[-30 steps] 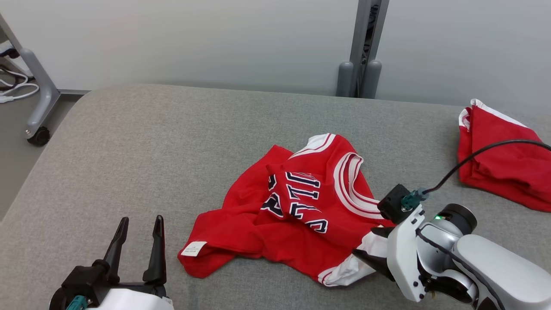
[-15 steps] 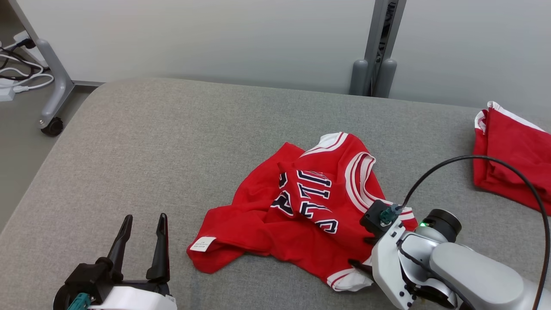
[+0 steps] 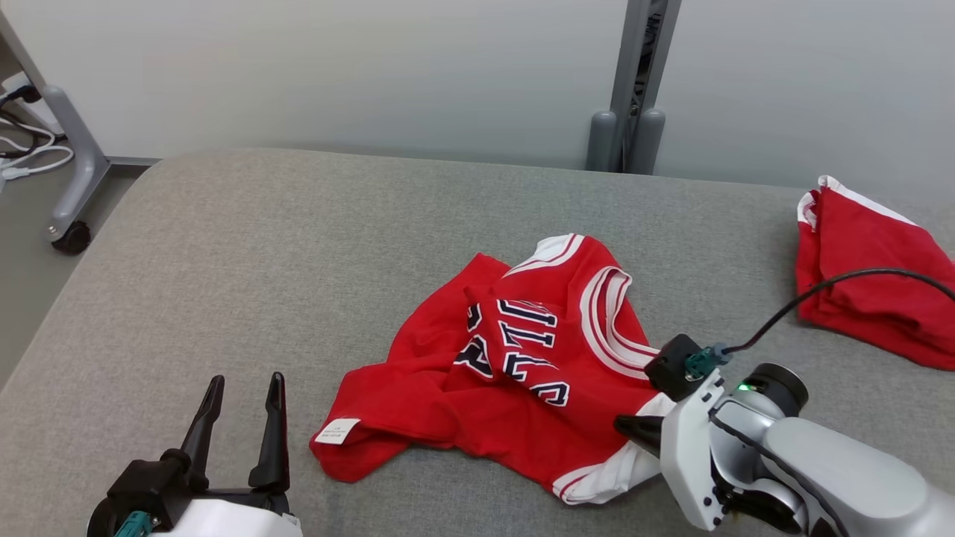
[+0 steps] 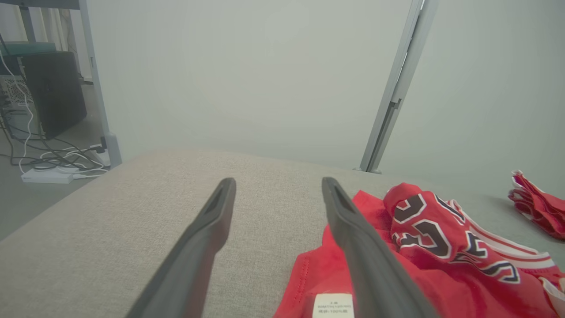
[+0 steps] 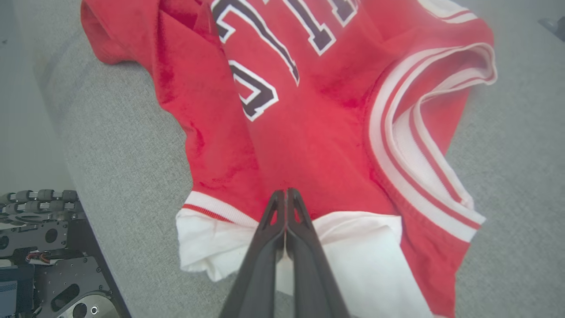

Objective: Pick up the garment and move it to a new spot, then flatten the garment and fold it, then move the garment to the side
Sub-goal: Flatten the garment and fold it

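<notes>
The garment is a red jersey with white trim and navy letters, lying crumpled on the grey padded surface. It also shows in the left wrist view and the right wrist view. My right gripper sits at the garment's near right edge. In the right wrist view its fingers are pressed together, pinching the white trim where it meets the red cloth. My left gripper stands open at the lower left, nothing between its fingers, just left of the hem with the white label.
A second red garment lies folded at the surface's far right edge. Behind the surface stands a grey post against the wall. A wheeled frame leg and cables are on the floor at left. My base lies below the near edge.
My right gripper has shut on the garment's white trim; it was open a second ago. The head view swung and came back. The left gripper has not moved.
</notes>
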Motion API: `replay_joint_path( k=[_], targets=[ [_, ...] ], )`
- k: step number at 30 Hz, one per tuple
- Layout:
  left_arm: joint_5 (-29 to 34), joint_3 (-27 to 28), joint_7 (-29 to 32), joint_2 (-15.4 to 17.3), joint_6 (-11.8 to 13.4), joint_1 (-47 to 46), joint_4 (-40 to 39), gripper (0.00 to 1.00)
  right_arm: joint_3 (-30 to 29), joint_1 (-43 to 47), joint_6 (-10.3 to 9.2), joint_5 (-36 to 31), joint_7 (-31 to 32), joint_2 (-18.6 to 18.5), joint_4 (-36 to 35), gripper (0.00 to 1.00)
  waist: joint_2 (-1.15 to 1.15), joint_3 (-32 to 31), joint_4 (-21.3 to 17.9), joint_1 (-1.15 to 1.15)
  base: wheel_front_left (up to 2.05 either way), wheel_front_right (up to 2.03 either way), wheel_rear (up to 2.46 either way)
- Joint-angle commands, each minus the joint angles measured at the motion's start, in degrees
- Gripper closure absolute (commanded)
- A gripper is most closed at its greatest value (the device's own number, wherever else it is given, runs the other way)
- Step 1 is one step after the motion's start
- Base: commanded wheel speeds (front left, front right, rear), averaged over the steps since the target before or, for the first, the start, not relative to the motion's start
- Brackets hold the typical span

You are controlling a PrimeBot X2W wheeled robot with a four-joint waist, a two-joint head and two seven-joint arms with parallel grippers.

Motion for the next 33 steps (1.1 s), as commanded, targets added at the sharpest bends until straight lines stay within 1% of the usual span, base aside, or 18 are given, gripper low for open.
replay_joint_path(
  k=[1, 8, 11, 12, 13, 17, 21, 27, 28, 33],
  targets=[
    [0.28, 0.24, -0.30, 0.21, 0.28, 0.03, -0.19, 0.00, -0.40, 0.45, -0.02, 0.35, -0.46, -1.02, -0.28, 1.00, 0.00, -0.07, -0.51, 0.00, 0.00, 0.00, 0.00],
    [0.27, 0.15, -0.29, 0.20, 0.15, 0.20, -0.49, 0.00, -3.61, 1.12, -0.02, 0.03, -1.47, -3.02, 0.22, 1.00, 0.00, -0.02, -1.63, 0.00, 0.00, 0.00, 0.00],
    [0.26, 0.21, -0.30, 0.20, 0.13, 0.20, -0.62, 0.00, -6.23, 1.55, -0.02, -0.28, -1.58, -3.96, 0.97, 1.00, 0.00, 0.10, -1.89, 0.00, 0.00, 0.00, 0.00],
    [0.25, 0.24, -0.30, 0.20, 0.14, 0.20, -0.69, 0.00, -7.04, 1.58, -0.02, -0.71, -1.87, -4.02, 1.15, 0.57, 0.00, 0.16, -1.96, 0.00, 0.00, 0.00, 0.00],
    [0.24, 0.25, -0.30, 0.20, 0.14, 0.18, -0.74, 0.00, -7.82, 1.73, -0.02, -1.11, -1.96, -3.94, 1.50, 0.00, 0.00, 0.21, -2.00, 0.00, 0.00, 0.00, 0.00],
    [0.16, -0.08, -0.30, 0.21, 0.03, -0.11, -0.67, 0.00, -9.01, 2.65, -0.02, -1.87, -0.55, -2.77, 2.60, 0.00, 0.00, 0.41, -1.82, 0.00, 0.00, 0.00, 0.00],
    [0.03, -0.59, -0.30, 0.21, -0.05, -0.67, -0.57, 0.00, -9.25, 2.70, -0.02, -1.23, 1.10, -1.43, 3.83, 0.00, 0.00, 0.74, -1.19, 0.00, 0.00, 0.00, 0.00],
    [-0.25, -0.82, -0.30, 0.20, -0.18, -1.05, -0.40, 0.00, -7.94, 1.68, -0.02, -1.46, 4.51, -0.11, 7.25, 0.00, 0.00, 1.36, -0.10, 0.00, 0.00, 0.00, 0.00],
    [-0.35, -0.86, -0.30, 0.20, -0.20, -1.12, -0.36, 0.00, -7.55, 1.62, -0.02, -0.28, 5.75, 0.68, 8.21, 0.00, 0.00, 1.57, 0.18, 0.00, 0.00, 0.00, 0.00],
    [-0.55, -1.18, -0.30, 0.21, -0.28, -1.43, -0.30, 0.00, -6.73, 0.37, -0.02, 0.15, 8.60, 1.56, 12.29, 0.00, 0.00, 2.06, 0.83, 0.00, 0.00, 0.00, 0.00]
  ],
)
